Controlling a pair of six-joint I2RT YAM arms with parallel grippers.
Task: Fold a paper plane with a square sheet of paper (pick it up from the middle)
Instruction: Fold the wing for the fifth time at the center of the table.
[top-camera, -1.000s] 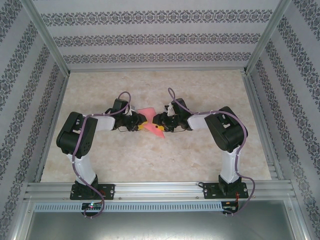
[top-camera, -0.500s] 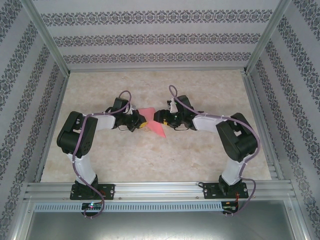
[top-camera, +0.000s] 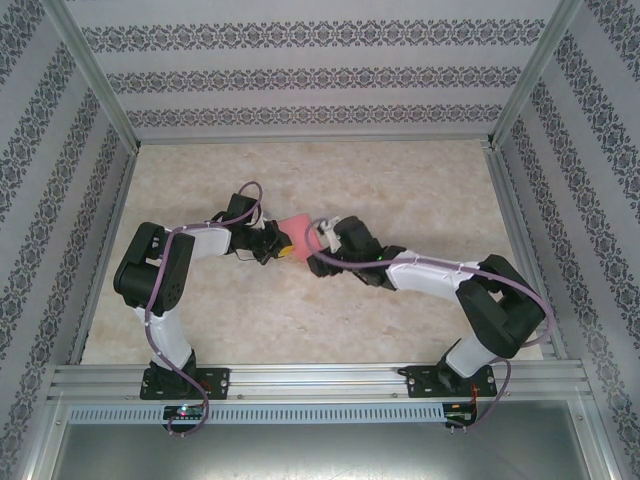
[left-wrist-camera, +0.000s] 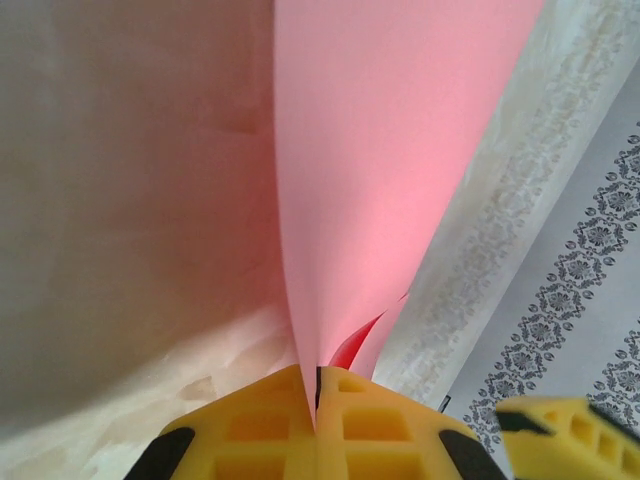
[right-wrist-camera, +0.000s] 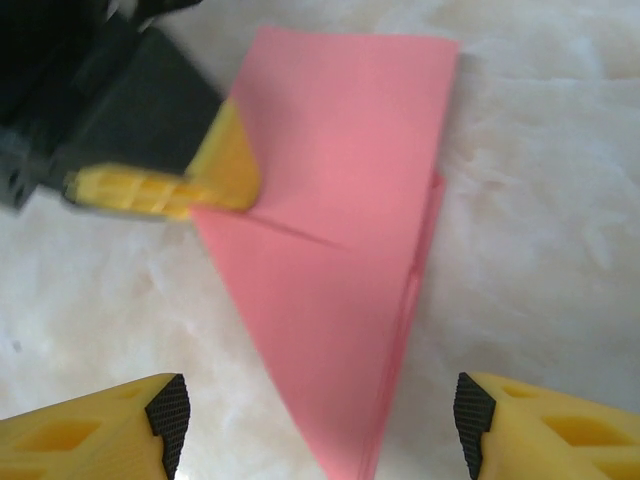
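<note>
Presently listed, every place given against the table:

1. Table (top-camera: 300, 330): pale marbled top, the landmark for each entry below
2. Right arm (top-camera: 440, 275): stretched low from the table's near edge toward its centre
3. Left arm (top-camera: 190, 245): bent in from the table's near edge, also reaching the centre
4. Paper plane (right-wrist-camera: 340, 250): salmon-pink and part-folded into a pointed wedge with layered edges, at the table's centre (top-camera: 297, 226); whether it lies flat on the top cannot be told
5. Its long axis: runs from the table's far side toward the near side, broad end far, point near
6. Its handling, as a judgement: thin, light and limp, quick to take a stray crease and likely to slide on the smooth top; the layered long edge near the middle looks the stiffest hold, the tip the poorest
7. Right gripper (right-wrist-camera: 320, 410): jaws spread wide and holding nothing, just nearside of the table's centre, over the plane's point
8. Left gripper (left-wrist-camera: 315, 400): clenched on the plane's left edge, just left of the table's centre, with a short wrinkle running from the pinch
</note>
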